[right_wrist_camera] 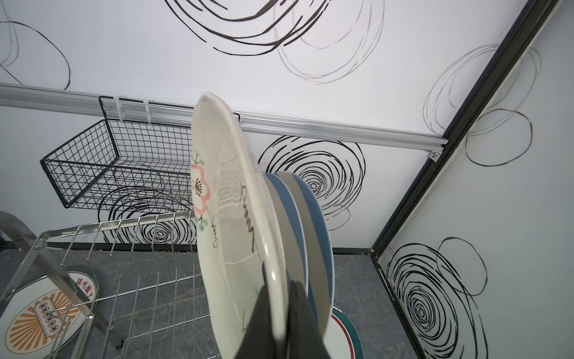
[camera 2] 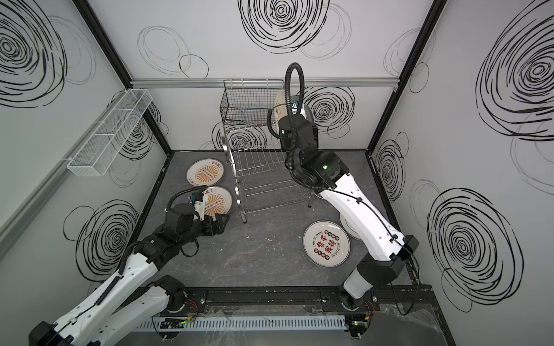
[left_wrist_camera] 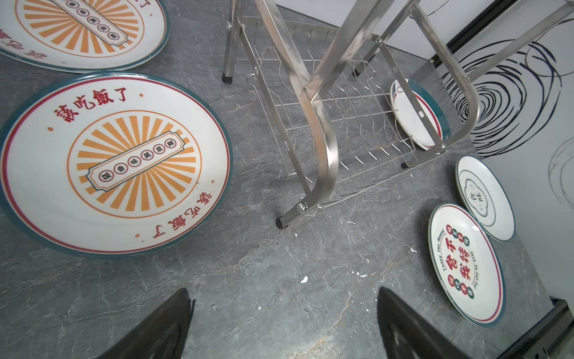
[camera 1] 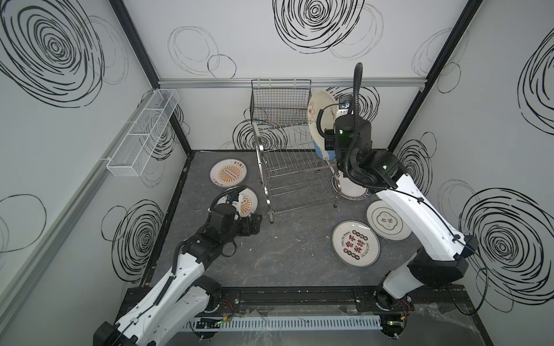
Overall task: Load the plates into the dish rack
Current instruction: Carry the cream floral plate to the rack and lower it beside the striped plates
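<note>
Raised right hand [right_wrist_camera: 279, 289] clamped on upright cream plate [right_wrist_camera: 230, 192]; left hand [left_wrist_camera: 284, 292] low, apart.

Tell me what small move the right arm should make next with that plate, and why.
Probably lower it straight down. The right claw is shut on the flowered plate, held on edge above the dish rack, beside the two striped plates already standing there, with free slots alongside.

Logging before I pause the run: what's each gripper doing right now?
Left gripper: open, holding nothing.
Right gripper: shut on the rim of the round cream plate with a pink flower, held on edge.
</note>
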### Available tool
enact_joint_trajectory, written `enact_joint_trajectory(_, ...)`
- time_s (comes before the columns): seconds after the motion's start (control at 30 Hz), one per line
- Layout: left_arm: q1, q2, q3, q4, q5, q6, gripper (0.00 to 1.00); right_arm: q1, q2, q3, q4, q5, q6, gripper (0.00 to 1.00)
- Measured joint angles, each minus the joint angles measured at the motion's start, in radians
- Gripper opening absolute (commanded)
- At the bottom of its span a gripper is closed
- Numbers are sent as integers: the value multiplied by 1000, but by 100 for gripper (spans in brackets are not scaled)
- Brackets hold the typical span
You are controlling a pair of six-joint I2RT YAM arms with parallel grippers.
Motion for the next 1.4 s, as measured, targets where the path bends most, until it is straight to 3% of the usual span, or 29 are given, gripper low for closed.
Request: enact_joint_trajectory(1.4,53,-2,-5,24,85,10,96,-33,104,-5,17,64,71,0)
